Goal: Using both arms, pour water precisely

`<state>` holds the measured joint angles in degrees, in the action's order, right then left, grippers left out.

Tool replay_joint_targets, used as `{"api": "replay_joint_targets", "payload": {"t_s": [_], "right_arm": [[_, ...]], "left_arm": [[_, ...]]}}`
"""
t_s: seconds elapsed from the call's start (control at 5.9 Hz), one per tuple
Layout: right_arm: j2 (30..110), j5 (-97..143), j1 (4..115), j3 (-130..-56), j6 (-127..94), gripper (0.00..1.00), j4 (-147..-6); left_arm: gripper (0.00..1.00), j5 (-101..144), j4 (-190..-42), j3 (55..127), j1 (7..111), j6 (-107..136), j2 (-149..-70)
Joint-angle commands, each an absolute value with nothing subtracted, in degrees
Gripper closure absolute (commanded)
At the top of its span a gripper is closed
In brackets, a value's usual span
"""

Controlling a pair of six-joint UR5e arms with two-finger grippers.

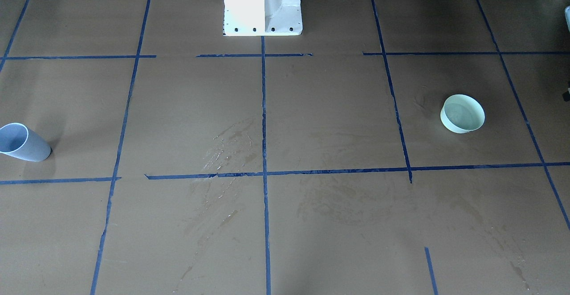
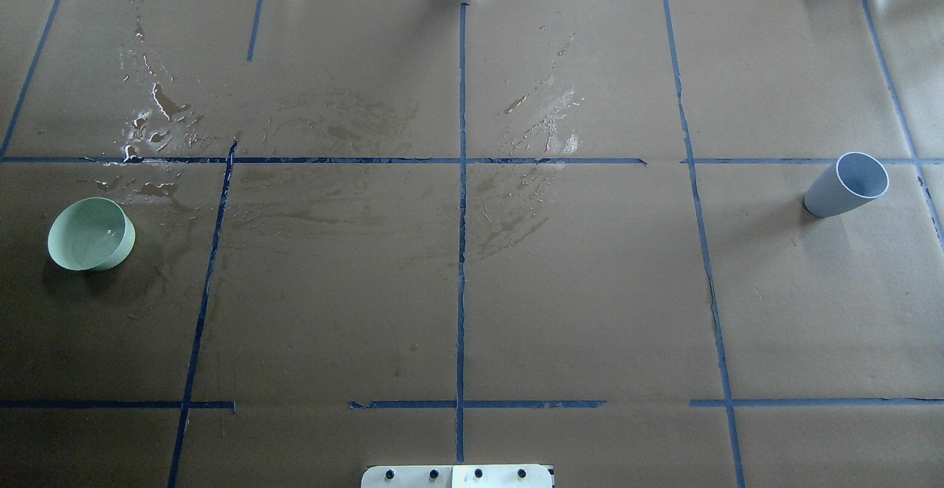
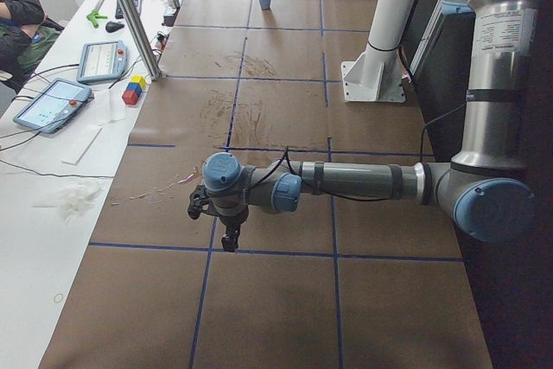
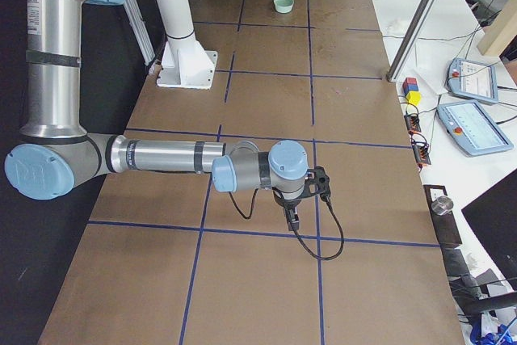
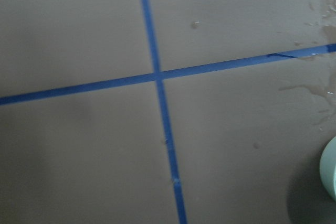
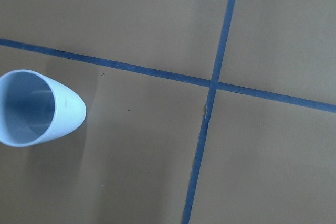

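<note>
A pale green bowl stands on the robot's left side of the table, also in the front view and far off in the right-side view. Water glints faintly inside it. A blue-grey cup stands upright on the robot's right side, with its open mouth in the right wrist view. My left gripper hangs low over the table's near end; I cannot tell whether it is open or shut. My right gripper hangs low near its own end; its state is also unclear.
Wet patches and streaks lie on the brown paper with its blue tape grid. The white pedestal stands at the robot's edge. Tablets, coloured blocks, a metal post and a seated person line the far side.
</note>
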<state>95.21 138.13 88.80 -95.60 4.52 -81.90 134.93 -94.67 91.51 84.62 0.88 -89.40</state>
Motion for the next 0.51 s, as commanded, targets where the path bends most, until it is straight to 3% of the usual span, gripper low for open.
{"api": "replay_joint_targets", "payload": {"t_s": [0.0,0.34], "right_arm": [[95.4,137.7,88.7,-95.4,4.2,0.00,-82.0],[97.0,136.8,88.0,-95.4,4.4,0.00,-81.8]], "left_arm": [[0.00,134.9,-88.2,95.8,86.3,-2.3,-88.9],[0.00,135.0,-88.3,95.5,87.8,-3.8,-86.0]]}}
